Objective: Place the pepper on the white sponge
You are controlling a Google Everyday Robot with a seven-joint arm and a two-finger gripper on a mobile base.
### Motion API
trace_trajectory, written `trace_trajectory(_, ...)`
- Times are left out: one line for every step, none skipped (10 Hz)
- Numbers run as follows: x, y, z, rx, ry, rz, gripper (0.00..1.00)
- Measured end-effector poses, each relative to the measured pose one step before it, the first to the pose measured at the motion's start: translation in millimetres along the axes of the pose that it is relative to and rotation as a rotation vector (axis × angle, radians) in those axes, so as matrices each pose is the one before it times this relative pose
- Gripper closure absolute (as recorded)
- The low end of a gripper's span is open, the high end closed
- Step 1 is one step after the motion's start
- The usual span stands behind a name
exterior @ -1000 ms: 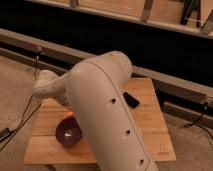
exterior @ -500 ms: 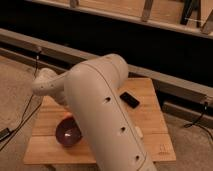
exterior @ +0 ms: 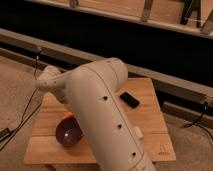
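My large white arm [exterior: 102, 115] fills the middle of the view and covers much of the wooden table [exterior: 150, 117]. My gripper is not in view; it is hidden behind or below the arm. The pepper is mostly hidden; an orange tip peeks out at the arm's left edge, just above the bowl. A small off-white bit that may be the white sponge [exterior: 137, 132] peeks out at the arm's right edge, on the table's right half.
A dark purple round bowl [exterior: 67, 133] sits on the table's left front, partly behind the arm. A flat black slab [exterior: 129, 99] lies right of the arm toward the back. Cables [exterior: 20, 117] run over the floor on the left. A dark shelf wall [exterior: 125, 40] stands behind.
The arm's rounded joint at the left has shifted slightly. The bowl and the black slab have not moved.
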Motion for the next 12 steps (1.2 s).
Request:
trace_trajectory(-0.21,-2.19,5.56,0.00714,0.012,-0.03178,0.35)
trace_trajectory(-2.37,-1.07,3.39,0.00758,0.00596,-0.0226,0.35)
trace_trajectory(-4.44,-0.68,3.1,0.01109,0.00291,-0.0203,0.35)
trace_trajectory(-4.29,-0.27,1.74,0.00873,-0.00116,-0.01133,0.35)
trace_trajectory(-5.71,0.96,2.86,0.0078,-0.00522,-0.00801,0.35)
trace_trajectory(-4.14,1.41,1.94,0.00459,-0.00589,-0.00132,0.35)
trace_trajectory(-2.51,1.12,1.45,0.00265,-0.00471,0.00023,0.35)
trace_trajectory(-2.35,2.18,2.41,0.00128,-0.00552,0.00022,0.35)
trace_trajectory(-1.27,2.0,1.96,-0.00152,-0.00306,-0.00002,0.35)
trace_trajectory(-1.52,2.64,2.49,-0.00296,-0.00373,-0.00029,0.35)
trace_trajectory(-1.43,1.95,3.48,-0.00259,-0.00369,0.00211,0.35)
trace_trajectory(-1.59,0.67,1.27,-0.00135,-0.00381,0.00272,0.35)
